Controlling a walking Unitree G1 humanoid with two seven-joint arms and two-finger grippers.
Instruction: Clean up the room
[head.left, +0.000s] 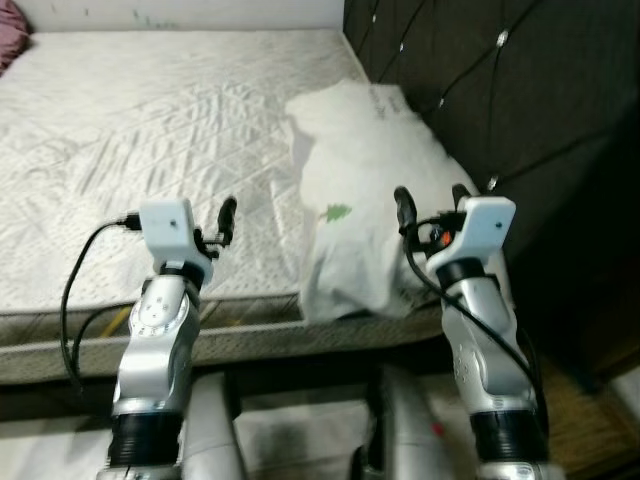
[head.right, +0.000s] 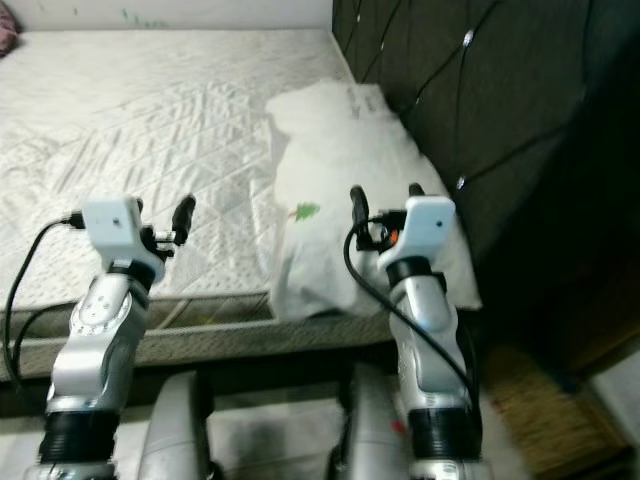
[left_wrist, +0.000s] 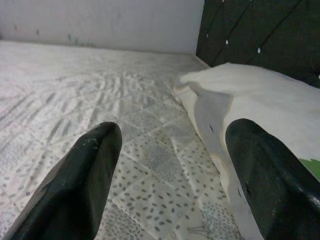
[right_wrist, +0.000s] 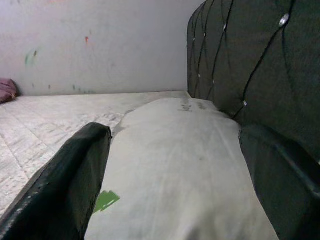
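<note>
A white pillow (head.left: 365, 170) with a small green mark (head.left: 335, 212) lies on the bed's right side along the dark headboard, its near end hanging over the mattress edge. My right gripper (head.left: 432, 203) is raised just in front of the pillow's near end, open, with nothing between its fingers; the right wrist view looks along the pillow (right_wrist: 175, 165). My left gripper (head.left: 208, 225) is held up over the mattress's front edge, left of the pillow, and is open and empty too. In the left wrist view the pillow (left_wrist: 260, 105) lies beyond the left gripper (left_wrist: 170, 185).
The quilted white mattress (head.left: 150, 130) stretches back to a pale wall. A dark tufted headboard (head.left: 500, 90) stands on the right. A pink cloth (head.left: 10, 45) lies at the far left corner. The bed's front edge (head.left: 250, 335) is close before me.
</note>
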